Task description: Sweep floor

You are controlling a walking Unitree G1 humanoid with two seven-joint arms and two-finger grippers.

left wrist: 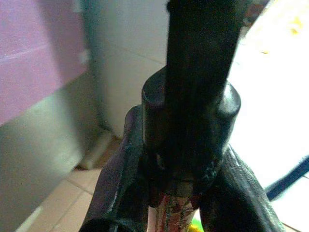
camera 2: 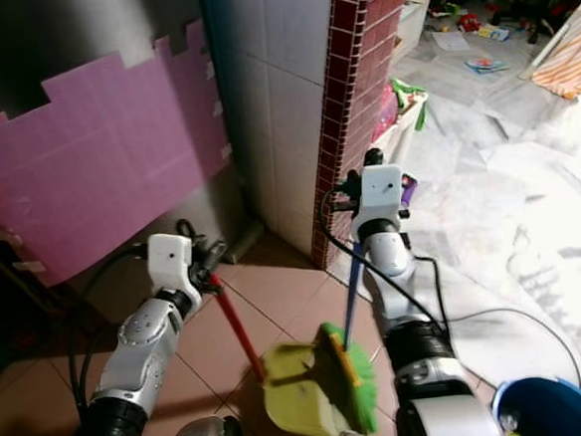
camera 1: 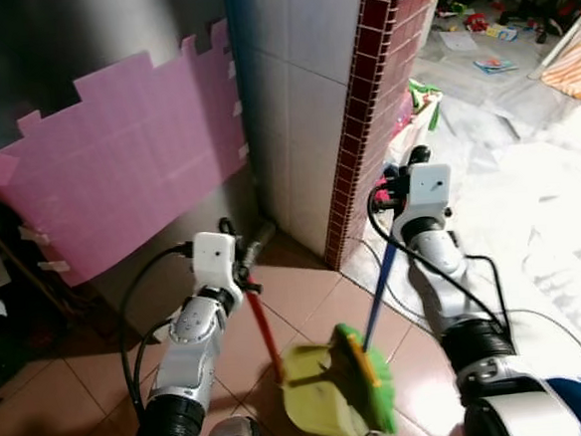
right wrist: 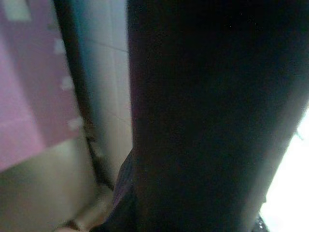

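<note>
Two tools meet low in the middle of the left eye view: the left gripper (camera 1: 243,281) clamps the dustpan (camera 1: 317,388) by its red handle, the right gripper (camera 1: 389,196) holds the broom (camera 1: 366,367) by its blue handle, both slanting down toward each other. The left wrist view shows fingers (left wrist: 120,183) closed around the handle. The right wrist view is dark, its grip hard to make out.
</note>
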